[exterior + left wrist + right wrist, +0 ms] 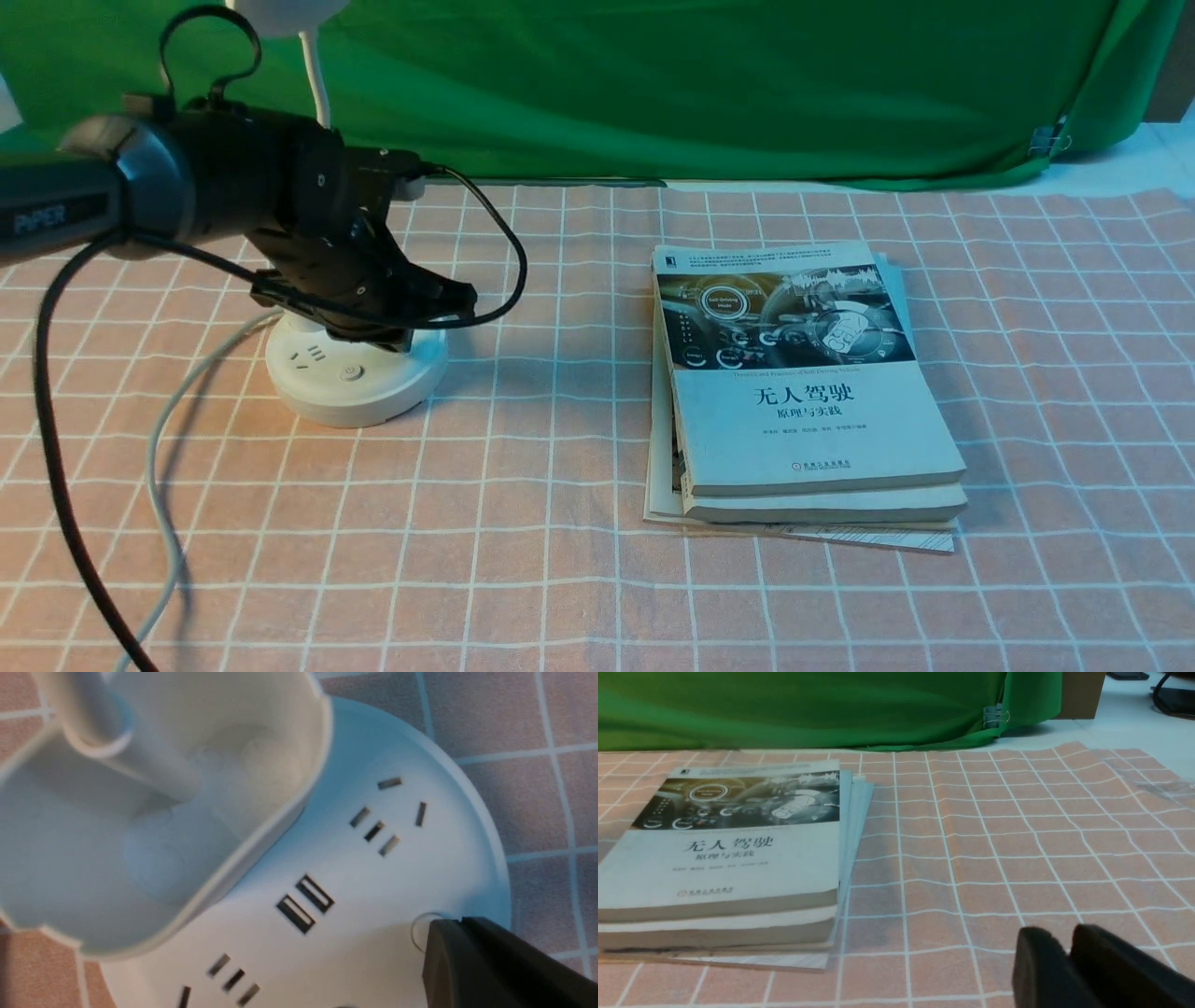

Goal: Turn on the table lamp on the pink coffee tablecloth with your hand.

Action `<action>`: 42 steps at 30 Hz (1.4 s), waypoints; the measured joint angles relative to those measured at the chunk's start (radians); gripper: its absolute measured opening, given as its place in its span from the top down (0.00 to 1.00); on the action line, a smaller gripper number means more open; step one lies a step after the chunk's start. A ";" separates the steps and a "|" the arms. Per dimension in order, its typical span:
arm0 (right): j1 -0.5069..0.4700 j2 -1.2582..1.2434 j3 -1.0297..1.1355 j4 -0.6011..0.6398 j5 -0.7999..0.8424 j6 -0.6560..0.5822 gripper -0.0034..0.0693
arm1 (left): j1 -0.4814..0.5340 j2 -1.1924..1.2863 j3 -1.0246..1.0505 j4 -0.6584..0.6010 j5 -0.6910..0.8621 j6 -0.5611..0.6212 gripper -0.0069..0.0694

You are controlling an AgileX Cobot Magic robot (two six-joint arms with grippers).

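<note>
A pink coffee tablecloth (523, 523) with a grid of thin white lines covers nearly the whole desk (1158, 154), whose pale bare top shows only as a strip at the far right rear. The cloth lies fairly flat, with soft creases along its squares. Behind it a plain green cloth (653, 84) hangs as a backdrop across the full width, its lower edge resting on the desk and a metal clip (1046, 140) pinching it near the right end.

The table lamp (355, 369) stands on the pink cloth at the left, midway back. Its round white base carries sockets, two USB ports and a round button, its thin neck rises in front of the green cloth, and its head is cut off by the top of the front view. A grey cord (168, 467) trails from the base toward the near edge.

The left pincer (464, 299) hangs low over the base, fingers drawn together into one point. In the left wrist view its tip covers part of a button's ring, though contact cannot be judged.

A stack of books (803, 383) lies right of centre, well apart from the lamp.

The right pincer (1059, 940) sits low over bare cloth, fingers part open and empty
</note>
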 joint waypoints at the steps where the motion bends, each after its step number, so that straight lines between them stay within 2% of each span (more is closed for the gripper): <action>1: 0.000 0.000 0.000 0.000 0.000 0.000 0.74 | 0.000 0.000 0.000 0.004 -0.005 -0.005 0.88; 12: 0.000 0.000 0.000 0.000 0.000 0.000 0.73 | 0.000 0.034 -0.006 0.000 -0.031 -0.031 0.88; 25: 0.000 0.000 0.000 0.000 0.000 0.000 0.69 | 0.000 -0.003 -0.005 -0.040 0.036 -0.055 0.88; 29: 0.000 0.000 0.000 0.000 0.000 0.000 0.67 | 0.000 -0.139 0.058 -0.176 0.075 0.035 0.88; 33: 0.000 0.000 0.000 0.000 0.000 0.000 0.66 | 0.000 -0.303 0.287 -0.407 0.071 0.205 0.88; 34: 0.000 0.000 0.000 0.000 0.000 0.000 0.66 | 0.000 -0.303 0.300 -0.407 0.070 0.214 0.88; 35: 0.000 0.000 0.000 0.000 0.000 0.000 0.65 | 0.000 -0.385 0.399 -0.488 0.057 0.290 0.88; 36: 0.000 0.000 0.000 0.000 0.000 0.000 0.65 | 0.000 -0.396 0.411 -0.498 0.055 0.299 0.88; 39: 0.000 0.000 0.000 0.000 0.000 0.000 0.65 | 0.000 -0.660 0.584 -0.652 -0.015 0.436 0.88; 42: 0.000 0.000 0.000 0.000 0.000 0.000 0.63 | 0.000 -0.882 0.691 -0.705 -0.111 0.503 0.88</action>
